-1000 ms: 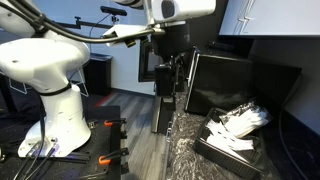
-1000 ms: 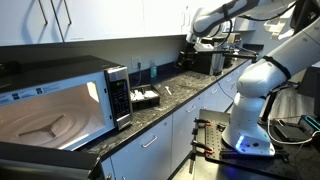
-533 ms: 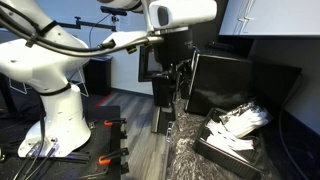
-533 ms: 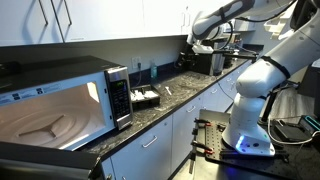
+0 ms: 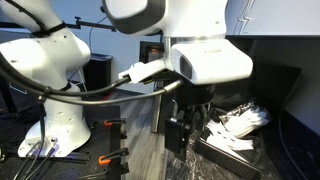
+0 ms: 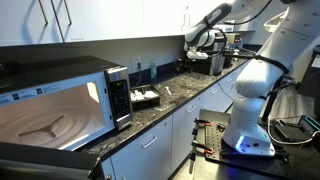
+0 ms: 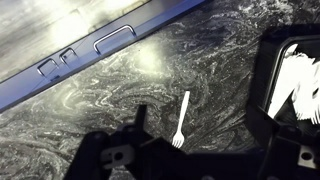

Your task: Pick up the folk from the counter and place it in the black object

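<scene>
A white plastic fork (image 7: 181, 118) lies on the dark marbled counter (image 7: 210, 55), tines toward the camera in the wrist view. It also shows as a small white streak in an exterior view (image 6: 168, 91). My gripper (image 7: 198, 120) is open and empty, hovering above the fork with a finger on each side of it. The gripper also shows in both exterior views (image 5: 188, 128) (image 6: 189, 48). The black tray (image 7: 262, 85) lies right of the fork and holds white utensils. It shows in both exterior views (image 5: 215, 150) (image 6: 146, 98). In one of them the fork is out of frame.
A microwave (image 6: 60, 100) stands on the counter beyond the tray; it is the tall black box (image 5: 245, 80) behind the tray. Cabinet fronts with handles (image 7: 115, 38) run below the counter edge. A dark appliance (image 6: 212, 62) sits at the counter's far end.
The arm has swung along the counter toward the tray and lowered; the gripper now fills the middle of one exterior view. The fork and tray have not moved.
</scene>
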`<action>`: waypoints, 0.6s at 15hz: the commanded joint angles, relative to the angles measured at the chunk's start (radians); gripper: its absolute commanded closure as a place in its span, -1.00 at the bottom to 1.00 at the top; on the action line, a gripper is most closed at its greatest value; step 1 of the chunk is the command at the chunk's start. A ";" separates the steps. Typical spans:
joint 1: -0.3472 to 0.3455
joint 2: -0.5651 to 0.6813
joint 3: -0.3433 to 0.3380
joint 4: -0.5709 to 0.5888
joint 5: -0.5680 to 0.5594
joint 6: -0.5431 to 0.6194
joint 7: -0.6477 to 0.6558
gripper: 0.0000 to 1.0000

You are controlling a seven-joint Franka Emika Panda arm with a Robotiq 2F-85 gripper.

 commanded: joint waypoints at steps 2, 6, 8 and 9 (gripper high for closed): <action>0.048 0.189 -0.038 0.098 0.117 -0.015 -0.055 -1.00; 0.052 0.317 -0.037 0.152 0.165 -0.021 -0.055 -1.00; 0.046 0.370 -0.039 0.172 0.171 -0.013 -0.051 -1.00; 0.044 0.396 -0.038 0.185 0.173 -0.004 -0.042 -1.00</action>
